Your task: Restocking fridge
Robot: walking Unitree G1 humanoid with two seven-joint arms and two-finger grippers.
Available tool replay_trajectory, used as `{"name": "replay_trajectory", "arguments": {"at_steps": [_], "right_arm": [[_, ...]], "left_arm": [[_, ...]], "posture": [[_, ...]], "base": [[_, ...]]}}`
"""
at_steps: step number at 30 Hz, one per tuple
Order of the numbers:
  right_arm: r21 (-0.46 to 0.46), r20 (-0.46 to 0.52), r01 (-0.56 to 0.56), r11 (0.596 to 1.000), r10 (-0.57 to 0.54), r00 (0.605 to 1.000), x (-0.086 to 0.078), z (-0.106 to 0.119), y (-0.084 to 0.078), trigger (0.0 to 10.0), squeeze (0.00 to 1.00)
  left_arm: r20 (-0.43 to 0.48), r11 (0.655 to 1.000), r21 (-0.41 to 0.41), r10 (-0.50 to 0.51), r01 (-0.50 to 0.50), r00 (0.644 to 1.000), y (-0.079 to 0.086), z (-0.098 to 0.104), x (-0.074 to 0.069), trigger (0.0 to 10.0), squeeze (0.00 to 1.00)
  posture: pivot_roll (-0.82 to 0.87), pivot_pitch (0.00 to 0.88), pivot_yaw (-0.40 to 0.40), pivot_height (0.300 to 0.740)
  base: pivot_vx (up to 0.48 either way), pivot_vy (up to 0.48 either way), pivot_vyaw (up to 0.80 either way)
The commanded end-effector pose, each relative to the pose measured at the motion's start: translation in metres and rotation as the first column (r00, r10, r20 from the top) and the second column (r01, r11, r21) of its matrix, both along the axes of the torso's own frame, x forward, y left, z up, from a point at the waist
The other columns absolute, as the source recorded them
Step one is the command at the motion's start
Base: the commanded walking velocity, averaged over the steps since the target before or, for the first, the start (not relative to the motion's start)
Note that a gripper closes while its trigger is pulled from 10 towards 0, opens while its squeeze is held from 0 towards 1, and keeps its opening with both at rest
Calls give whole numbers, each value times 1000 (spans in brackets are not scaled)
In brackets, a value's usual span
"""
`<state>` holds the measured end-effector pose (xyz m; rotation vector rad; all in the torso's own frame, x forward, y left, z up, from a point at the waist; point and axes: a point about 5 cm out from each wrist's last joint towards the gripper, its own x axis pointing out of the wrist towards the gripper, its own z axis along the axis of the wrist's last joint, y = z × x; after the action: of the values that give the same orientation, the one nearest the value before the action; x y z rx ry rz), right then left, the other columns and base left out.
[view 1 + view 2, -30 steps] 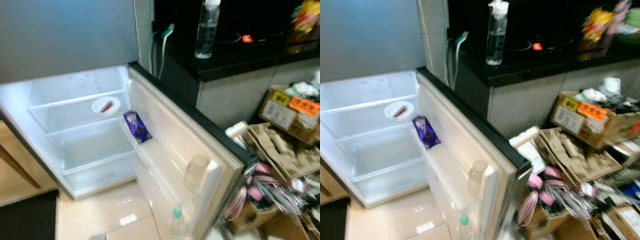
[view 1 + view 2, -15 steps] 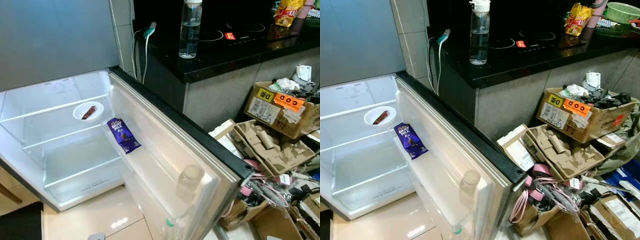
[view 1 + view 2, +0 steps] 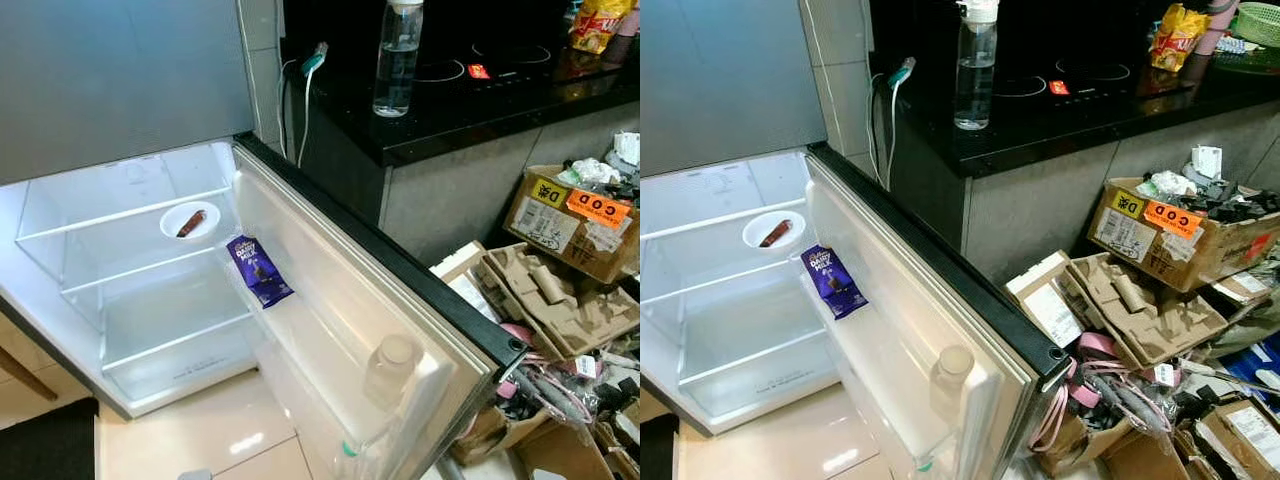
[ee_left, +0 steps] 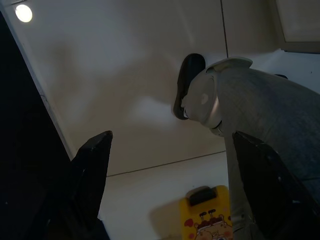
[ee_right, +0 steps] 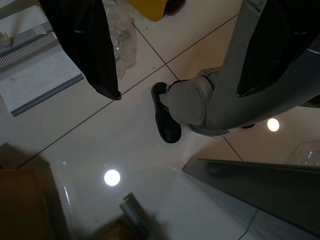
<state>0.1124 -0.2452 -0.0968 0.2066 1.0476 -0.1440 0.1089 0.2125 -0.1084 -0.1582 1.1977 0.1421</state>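
A small fridge (image 3: 60, 240) stands open low in front of me, its interior lit. A white bowl (image 3: 190, 221) with a brown sausage sits on its glass shelf. The open door (image 3: 330, 290) swings out toward me; a purple chocolate bar (image 3: 259, 271) leans in its upper rack and a pale capped bottle (image 3: 390, 368) stands in the lower rack. Both arms hang by my legs. In the left wrist view the left gripper (image 4: 171, 135) is open over the tiled floor. The right gripper (image 5: 179, 94) is open too, above my foot.
A black counter (image 3: 480, 100) to the right of the fridge holds a clear water bottle (image 3: 397, 60) and a snack bag (image 3: 1177, 35). Cardboard boxes (image 3: 570, 220), pulp trays (image 3: 555, 300) and pink cables (image 3: 1070, 400) crowd the floor on the right. A yellow object (image 4: 207, 215) lies on the tiles.
The head camera has swung and steadied, so the blurred picture is sharp now. Nothing in or around the fridge has moved.
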Motion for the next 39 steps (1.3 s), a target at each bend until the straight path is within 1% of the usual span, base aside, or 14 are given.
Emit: {"name": "replay_trajectory", "arguments": {"at_steps": [1,18,24,39], "right_arm": [[-9,-3,-1,1000,1,1000,-2,0,-1,10000,0],[-11,-3,5,1000,-5,1000,-2,0,-1,10000,0],[-10,-3,6,1000,-6,1000,-2,-1,-1,10000,0],[-10,1,8,1000,-8,1000,-2,0,-1,10000,0]], "left_arm": [[-27,1000,8,-10,10,1000,2,-1,-6,10000,0],[-31,1000,5,-16,17,999,1,-2,-7,10000,0],[-25,1000,11,2,-1,1000,2,-2,-6,10000,0],[-27,1000,8,6,-6,1000,2,-2,-7,10000,0]], "posture": [[-38,14,-6,740],[-40,21,-4,740],[-42,22,-5,740],[-42,22,-5,740]], "base": [[-262,0,0],[-288,0,0],[0,0,0],[0,0,0]]}}
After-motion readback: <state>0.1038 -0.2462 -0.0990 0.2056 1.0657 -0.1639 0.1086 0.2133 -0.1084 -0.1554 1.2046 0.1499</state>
